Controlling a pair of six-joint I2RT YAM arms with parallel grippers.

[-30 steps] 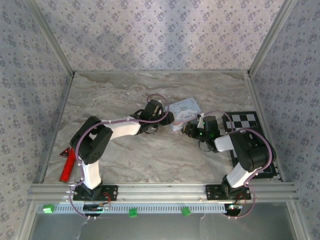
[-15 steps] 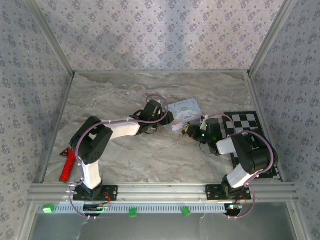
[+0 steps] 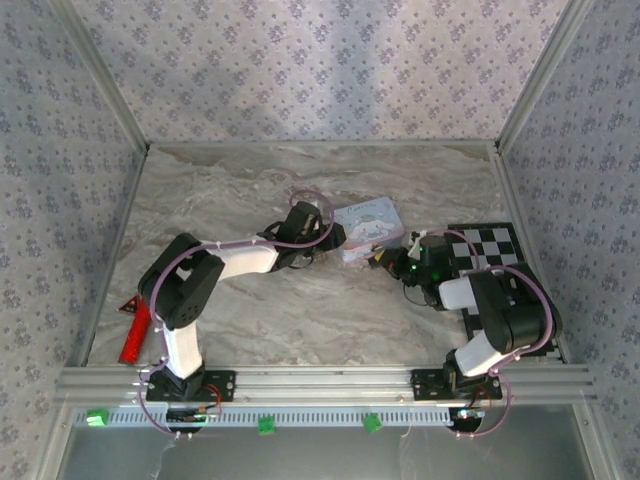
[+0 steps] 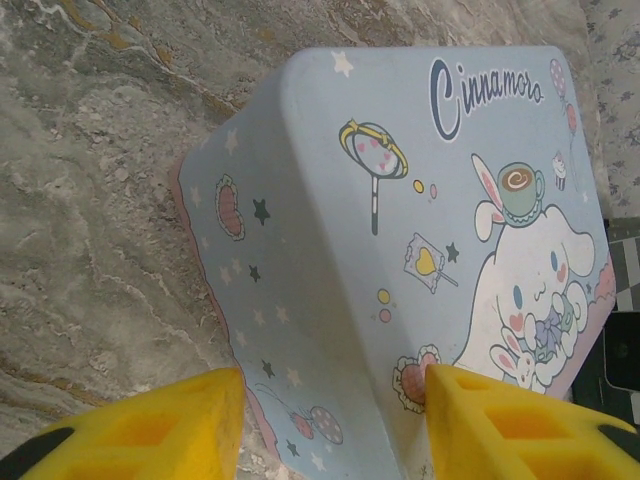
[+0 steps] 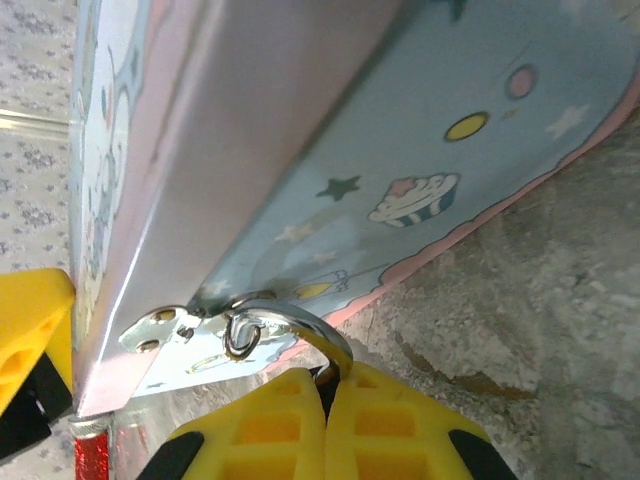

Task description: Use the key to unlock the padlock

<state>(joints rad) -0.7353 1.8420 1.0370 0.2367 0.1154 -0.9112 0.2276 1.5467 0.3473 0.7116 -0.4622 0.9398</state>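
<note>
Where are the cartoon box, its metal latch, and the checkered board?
cartoon box (image 4: 400, 230), left wrist view, on its printed lid.
metal latch (image 5: 180, 335), right wrist view, on its flat plate.
checkered board (image 3: 488, 243), top external view, on its squares.

A: Where is the box (image 3: 368, 222) placed?
B: On the table (image 3: 300, 320), right of its middle. A board (image 3: 490, 242) is laid along the right edge, a tool (image 3: 134, 328) near the front left corner.

Pale-blue cartoon-print box (image 4: 400, 200), grey marbled table (image 3: 250, 300), black-and-white checkerboard (image 3: 490, 240), seemingly a red tool (image 3: 135, 335).
</note>
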